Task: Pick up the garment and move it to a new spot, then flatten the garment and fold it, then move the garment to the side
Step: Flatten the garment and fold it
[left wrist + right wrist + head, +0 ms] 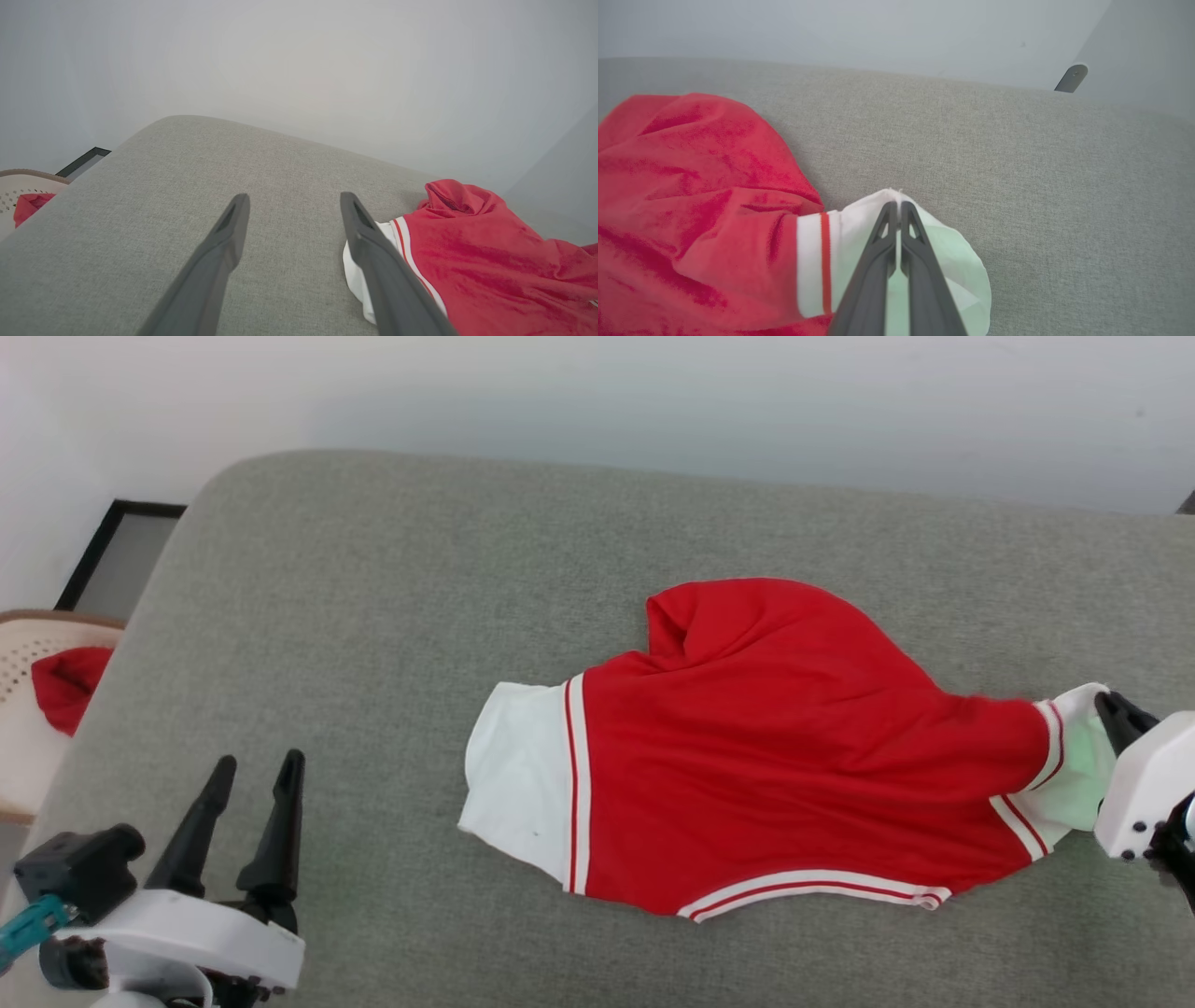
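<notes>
1. Presently the garment (775, 756) is seen right of centre in the head view, lying crumpled on the grey cushion (373, 616). Its red body is bunched, with a raised fold at the upper edge. One white sleeve is spread toward the frame's middle and the other is stretched toward the right edge.
2. That right-edge sleeve is pinched at its cuff by the right gripper (1116, 709). In the right wrist view, low in the frame's centre, the jaws are seen pressed together on the white fabric, with cloth puckered around the tips.
3. The left gripper (252, 775) is held at the lower left of the head view, well apart from the garment, with its jaws spread wide and nothing between them. In the left wrist view, the spread sleeve is partly hidden behind the finger on the frame's right.
4. Progress is judged to be early: a hold is in place, but the garment rests on the cushion and is not yet lifted. Whether any new spot has been reached cannot be told.
5. Flattening, folding and the move to the side are all judged to be left, since no fold is laid and the fabric is not smoothed.
6. A small red cloth (70, 686) is seen in a pale basket (19, 747) at the far left edge and is judged to be no part of the work.
</notes>
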Motion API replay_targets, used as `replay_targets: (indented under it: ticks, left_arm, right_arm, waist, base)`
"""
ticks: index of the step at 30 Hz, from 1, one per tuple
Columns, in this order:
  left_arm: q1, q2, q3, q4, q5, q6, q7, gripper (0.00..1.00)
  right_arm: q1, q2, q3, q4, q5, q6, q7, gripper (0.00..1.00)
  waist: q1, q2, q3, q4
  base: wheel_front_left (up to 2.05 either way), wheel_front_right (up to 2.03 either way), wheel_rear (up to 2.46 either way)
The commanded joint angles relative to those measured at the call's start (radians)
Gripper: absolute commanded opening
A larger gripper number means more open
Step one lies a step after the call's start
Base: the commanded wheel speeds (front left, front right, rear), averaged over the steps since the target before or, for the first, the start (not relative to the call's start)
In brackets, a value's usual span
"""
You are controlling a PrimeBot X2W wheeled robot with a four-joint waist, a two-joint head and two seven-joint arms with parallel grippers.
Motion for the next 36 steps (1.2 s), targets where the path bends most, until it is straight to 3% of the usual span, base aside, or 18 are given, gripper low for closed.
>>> replay_targets:
  ticks: [1, 5, 8, 9, 10, 11, 12, 20, 27, 36]
  left_arm:
    - [-0.014, -0.008, -0.002, 0.004, 0.003, -0.004, -0.007, 1.00]
    - [-0.026, -0.019, -0.010, 0.016, 0.006, -0.010, -0.009, 1.00]
    - [-0.036, -0.026, -0.016, 0.024, 0.009, -0.016, -0.012, 1.00]
    - [-0.039, -0.027, -0.017, 0.027, 0.011, -0.018, -0.011, 1.00]
    - [-0.041, -0.028, -0.017, 0.030, 0.011, -0.019, -0.012, 1.00]
    - [-0.042, -0.028, -0.017, 0.033, 0.012, -0.019, -0.013, 1.00]
    - [-0.042, -0.028, -0.016, 0.036, 0.012, -0.020, -0.014, 1.00]
    - [-0.027, -0.012, 0.000, 0.038, 0.014, -0.015, -0.019, 1.00]
    - [0.006, 0.008, 0.015, 0.023, 0.025, -0.006, -0.024, 1.00]
    - [0.078, 0.035, 0.032, 0.005, 0.070, 0.009, -0.031, 1.00]
  right_arm:
    - [-0.025, -0.008, -0.003, 0.036, -0.005, -0.001, -0.008, 0.00]
    - [-0.078, -0.020, 0.001, 0.137, -0.021, -0.001, -0.035, 0.00]
    - [-0.110, -0.018, 0.004, 0.205, -0.025, -0.001, -0.057, 0.09]
    - [-0.120, -0.021, 0.007, 0.227, -0.029, -0.001, -0.064, 0.18]
    - [-0.130, -0.024, 0.014, 0.246, -0.030, -0.001, -0.074, 0.37]
    - [-0.140, -0.025, 0.017, 0.264, -0.028, -0.001, -0.082, 0.82]
    - [-0.149, -0.026, 0.022, 0.283, -0.027, -0.001, -0.089, 1.00]
    - [-0.209, -0.038, 0.075, 0.325, 0.008, -0.001, -0.120, 1.00]
    - [-0.185, -0.063, 0.109, 0.231, 0.047, -0.001, -0.182, 1.00]
    - [-0.053, -0.060, 0.087, 0.082, 0.033, -0.001, -0.344, 1.00]
  waist:
    - [0.0000, 0.0000, 0.013, 0.014]
    - [0.0000, 0.0000, 0.028, 0.030]
    - [0.0000, 0.0000, 0.037, 0.039]
    - [0.0000, 0.0000, 0.039, 0.041]
    - [0.0000, 0.0000, 0.041, 0.041]
    - [0.0000, 0.0000, 0.042, 0.041]
    - [0.0000, 0.0000, 0.043, 0.041]
    - [0.0000, 0.0000, 0.021, 0.014]
    - [0.0000, 0.0000, -0.026, -0.023]
    - [0.0000, 0.0000, -0.126, -0.082]
  base:
    - [0.00, 0.00, 0.00]
    - [0.00, 0.00, 0.00]
    - [0.00, 0.00, 0.00]
    - [0.00, 0.00, 0.00]
    - [0.00, 0.00, 0.00]
    - [0.00, 0.00, 0.00]
    - [0.00, 0.00, 0.00]
    - [0.00, 0.00, 0.00]
    - [0.00, 0.00, 0.00]
    - [0.00, 0.00, 0.00]
